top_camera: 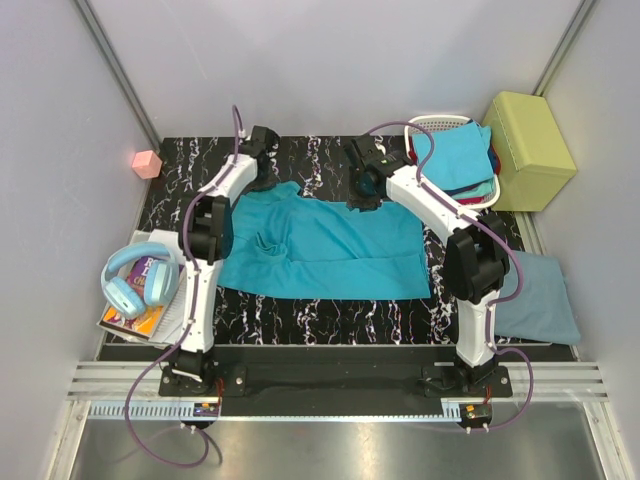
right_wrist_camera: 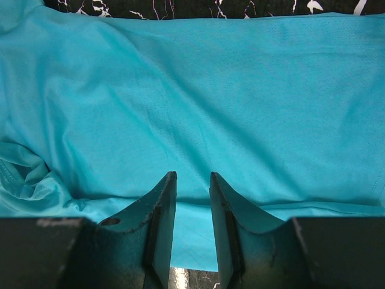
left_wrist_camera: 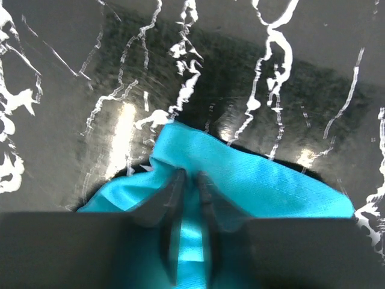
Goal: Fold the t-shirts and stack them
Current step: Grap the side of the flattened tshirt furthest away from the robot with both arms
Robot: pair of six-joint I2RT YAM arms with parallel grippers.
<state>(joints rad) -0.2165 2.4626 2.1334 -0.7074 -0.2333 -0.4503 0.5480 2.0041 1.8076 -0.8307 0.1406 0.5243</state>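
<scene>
A large teal t-shirt point(top_camera: 330, 250) lies spread on the black marbled table point(top_camera: 330, 318). My left gripper point(top_camera: 262, 176) is at its far left corner. In the left wrist view the left gripper point(left_wrist_camera: 191, 174) is slightly open over a bunched fold of the teal t-shirt point(left_wrist_camera: 271, 180). My right gripper point(top_camera: 365, 195) stands at the shirt's far edge. In the right wrist view the right gripper point(right_wrist_camera: 192, 176) has its jaws apart over the shirt's hem, with the teal t-shirt point(right_wrist_camera: 210, 90) lying flat beyond. A folded grey-blue t-shirt point(top_camera: 540, 295) rests at the right.
A white basket point(top_camera: 432, 124) at the back right holds more t-shirts point(top_camera: 462, 155), beside a yellow-green box point(top_camera: 530, 150). Blue headphones point(top_camera: 140, 280) lie on books at the left edge. A pink cube point(top_camera: 147, 163) sits at the back left.
</scene>
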